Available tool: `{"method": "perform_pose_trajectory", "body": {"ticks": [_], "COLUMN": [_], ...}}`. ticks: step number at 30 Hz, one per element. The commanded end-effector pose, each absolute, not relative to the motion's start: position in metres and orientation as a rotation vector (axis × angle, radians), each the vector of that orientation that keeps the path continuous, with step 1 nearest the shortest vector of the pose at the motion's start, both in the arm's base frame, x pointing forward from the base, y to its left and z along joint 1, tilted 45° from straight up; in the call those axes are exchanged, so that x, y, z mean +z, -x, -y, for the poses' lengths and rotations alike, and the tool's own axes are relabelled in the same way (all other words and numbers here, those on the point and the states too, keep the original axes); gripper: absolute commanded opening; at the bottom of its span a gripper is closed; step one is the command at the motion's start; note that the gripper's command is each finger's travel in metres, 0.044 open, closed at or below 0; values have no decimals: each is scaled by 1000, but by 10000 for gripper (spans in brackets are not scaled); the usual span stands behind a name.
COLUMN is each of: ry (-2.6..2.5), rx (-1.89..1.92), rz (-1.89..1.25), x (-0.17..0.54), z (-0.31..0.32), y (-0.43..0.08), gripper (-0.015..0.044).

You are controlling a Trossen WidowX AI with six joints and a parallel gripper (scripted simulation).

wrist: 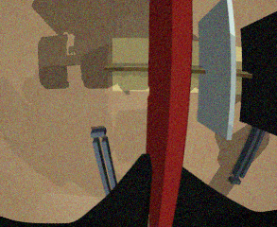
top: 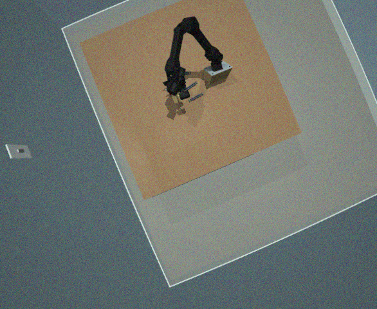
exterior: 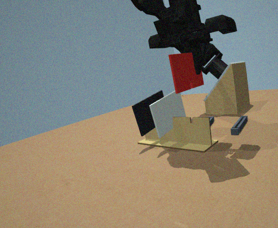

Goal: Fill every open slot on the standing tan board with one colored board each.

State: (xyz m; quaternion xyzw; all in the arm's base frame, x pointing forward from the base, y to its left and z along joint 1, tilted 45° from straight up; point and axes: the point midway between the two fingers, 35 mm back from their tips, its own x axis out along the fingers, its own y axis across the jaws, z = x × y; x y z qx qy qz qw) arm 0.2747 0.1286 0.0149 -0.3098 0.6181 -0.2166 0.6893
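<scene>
Exterior: red board (exterior: 185, 71) (wrist: 168, 95) within claw (exterior: 198, 71) (wrist: 165, 163).

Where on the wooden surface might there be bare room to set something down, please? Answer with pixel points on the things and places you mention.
The wide stretch in front of the tan board's base (exterior: 183, 146) looks bare, shadows aside. It is crowded between that base and the wedge block (exterior: 241, 90), where holders (exterior: 239, 125) (wrist: 247, 156) stand.

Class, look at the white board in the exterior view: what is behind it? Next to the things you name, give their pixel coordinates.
The black board (exterior: 143, 114) (wrist: 263, 71), partly covered by the white board (exterior: 166, 115) (wrist: 216, 71). The covered part cannot be seen there.
</scene>
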Motion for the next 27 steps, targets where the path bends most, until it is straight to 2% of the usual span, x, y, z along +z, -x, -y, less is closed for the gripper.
{"method": "perform_pose_trajectory", "body": {"ticks": [1,27], "ry": [698,698], "rx": [-489,-490], "rz": [-1380,-1379], "x": [17,-12], "z": [-126,-97], "y": [-282,-288], "gripper": [0,0]}}
